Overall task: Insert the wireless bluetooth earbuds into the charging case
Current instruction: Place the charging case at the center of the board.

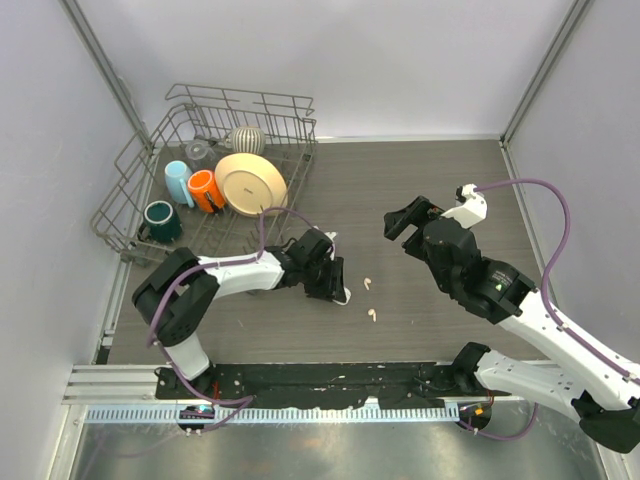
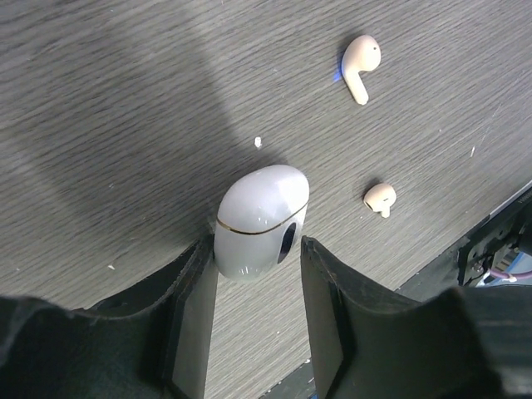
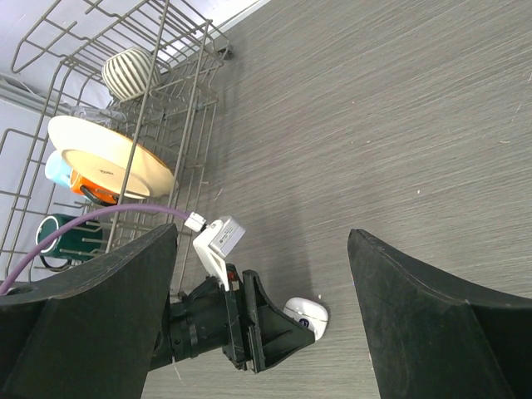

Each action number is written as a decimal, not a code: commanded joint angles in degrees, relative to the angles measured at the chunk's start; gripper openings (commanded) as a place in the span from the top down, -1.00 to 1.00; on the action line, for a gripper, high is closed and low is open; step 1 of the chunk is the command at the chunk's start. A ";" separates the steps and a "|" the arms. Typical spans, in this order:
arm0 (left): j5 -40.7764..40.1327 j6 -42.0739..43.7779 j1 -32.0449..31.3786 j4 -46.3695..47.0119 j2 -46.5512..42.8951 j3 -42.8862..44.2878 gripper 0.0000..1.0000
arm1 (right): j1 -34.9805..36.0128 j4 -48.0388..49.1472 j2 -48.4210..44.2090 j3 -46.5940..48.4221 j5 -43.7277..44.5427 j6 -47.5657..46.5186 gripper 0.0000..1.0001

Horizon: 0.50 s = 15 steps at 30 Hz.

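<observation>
A glossy white oval charging case (image 2: 259, 220), lid closed, lies on the dark wood-grain table (image 2: 116, 108) between the parted, unclamped fingers of the left gripper (image 2: 258, 249). One small white plastic earbud (image 2: 362, 65) lies at the case's 1 o'clock and a second earbud (image 2: 380, 197) at 3 o'clock. The right gripper (image 3: 262, 235) gapes wide.

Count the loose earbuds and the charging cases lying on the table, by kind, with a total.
earbuds: 2
charging case: 1
total: 3
</observation>
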 commanded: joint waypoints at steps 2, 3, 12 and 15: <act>-1.54 1.59 -0.26 -1.12 -2.65 2.10 0.05 | -0.23 0.79 -0.80 -0.15 0.32 0.02 -0.78; -1.72 1.76 -0.27 -1.38 -2.92 2.27 0.03 | -0.23 0.79 -0.72 -0.15 0.32 -0.07 -0.78; -4.09 3.08 -0.35 -5.78 -5.55 4.99 -0.10 | -2.16 -2.37 0.77 1.60 -0.47 -0.42 -0.78; -5.67 3.34 -0.53 -7.44 -7.92 5.87 -0.11 | -4.44 -4.82 2.27 2.74 -1.44 -0.25 -0.81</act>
